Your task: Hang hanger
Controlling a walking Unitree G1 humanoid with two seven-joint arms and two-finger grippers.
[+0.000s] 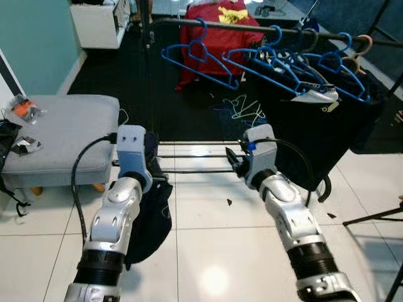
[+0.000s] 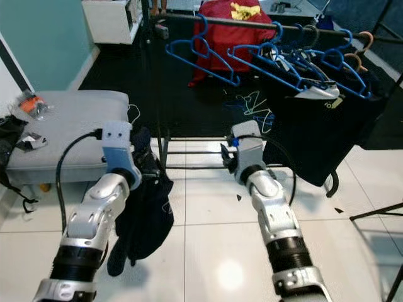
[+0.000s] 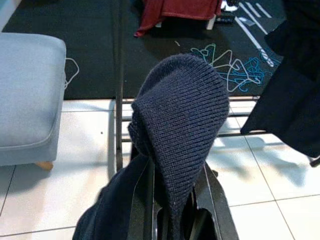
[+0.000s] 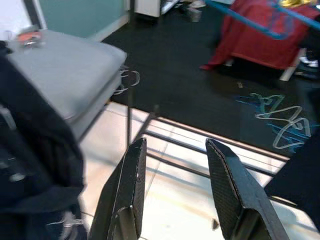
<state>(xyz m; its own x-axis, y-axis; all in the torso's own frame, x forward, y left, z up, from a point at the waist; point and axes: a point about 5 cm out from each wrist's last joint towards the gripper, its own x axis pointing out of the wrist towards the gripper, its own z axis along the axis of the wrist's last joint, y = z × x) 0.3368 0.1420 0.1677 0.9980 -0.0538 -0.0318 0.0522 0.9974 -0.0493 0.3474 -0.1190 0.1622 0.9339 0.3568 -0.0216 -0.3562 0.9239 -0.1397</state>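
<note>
Left gripper (image 3: 172, 220) fingers clench a dark navy knit garment (image 3: 180, 120); right gripper (image 4: 175, 192) fingers spread, empty, facing blue hangers (image 1: 264, 63).

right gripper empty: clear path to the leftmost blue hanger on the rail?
Probably yes. The right gripper is open and empty, held low in front of the rack, and nothing sits between it and the leftmost blue hanger. That hanger hangs well above it on the rail, so the arm must lift.

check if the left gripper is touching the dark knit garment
Touching: in the left wrist view the left gripper has its fingers closed on the dark knit garment.
</note>
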